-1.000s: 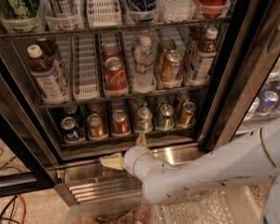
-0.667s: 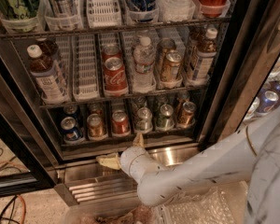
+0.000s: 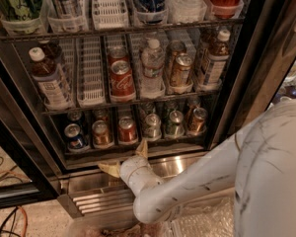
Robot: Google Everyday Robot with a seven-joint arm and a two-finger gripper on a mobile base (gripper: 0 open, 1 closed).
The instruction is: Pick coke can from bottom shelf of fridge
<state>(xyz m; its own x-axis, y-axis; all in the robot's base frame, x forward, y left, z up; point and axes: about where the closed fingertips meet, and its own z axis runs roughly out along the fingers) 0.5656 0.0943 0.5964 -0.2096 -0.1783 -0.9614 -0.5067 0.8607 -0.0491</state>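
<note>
So far nothing is grasped; my gripper (image 3: 126, 158) hangs open just below the bottom shelf (image 3: 163, 141); the coke can (image 3: 127, 129) sits untouched.

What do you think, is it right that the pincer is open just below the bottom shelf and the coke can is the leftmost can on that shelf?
Not quite. The camera view shows the coke can third from the left on the bottom shelf; the leftmost can is a blue Pepsi can. The rest holds: the pincer is open just below that shelf.
</note>
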